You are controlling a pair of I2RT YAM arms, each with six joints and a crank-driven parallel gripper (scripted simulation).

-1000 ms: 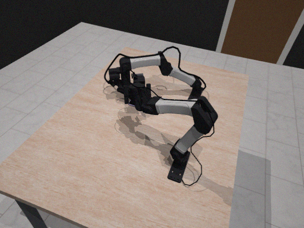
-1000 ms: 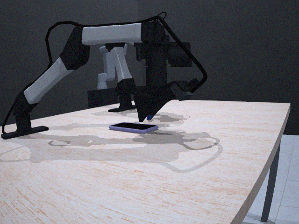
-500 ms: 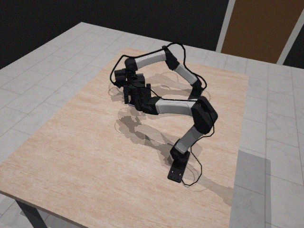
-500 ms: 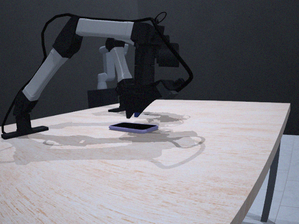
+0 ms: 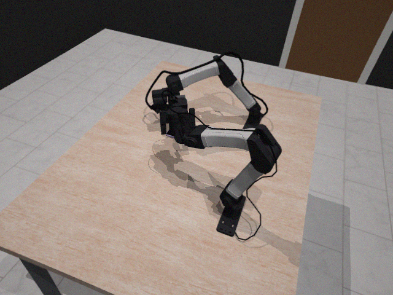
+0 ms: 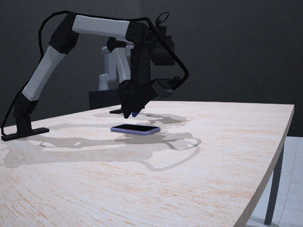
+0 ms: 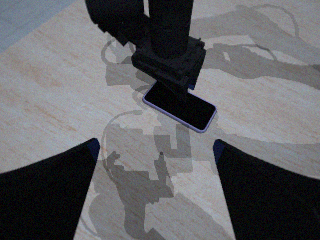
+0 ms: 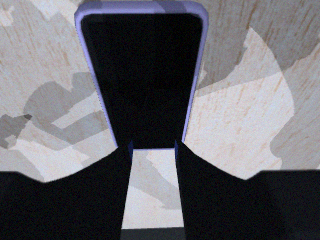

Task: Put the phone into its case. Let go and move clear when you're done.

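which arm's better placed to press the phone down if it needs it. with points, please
Right, I'd say. Its tool (image 6: 130, 116) (image 7: 188, 93) (image 8: 153, 145) hovers just over the phone (image 6: 140, 127) (image 7: 198, 111) (image 8: 145, 75), which lies inside the lilac case (image 5: 170, 136) (image 6: 144, 133) (image 7: 172, 117) (image 8: 142, 8). The left tool (image 5: 177, 121) (image 7: 156, 141) is off to one side, open wide.

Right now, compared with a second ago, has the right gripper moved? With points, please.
Yes. In the exterior view, the right gripper (image 6: 130, 116) (image 7: 186, 95) (image 8: 153, 142) has shifted from over the right end of the unmoved purple case (image 5: 170, 136) (image 6: 144, 133) (image 7: 173, 117) (image 8: 125, 7) toward its middle.
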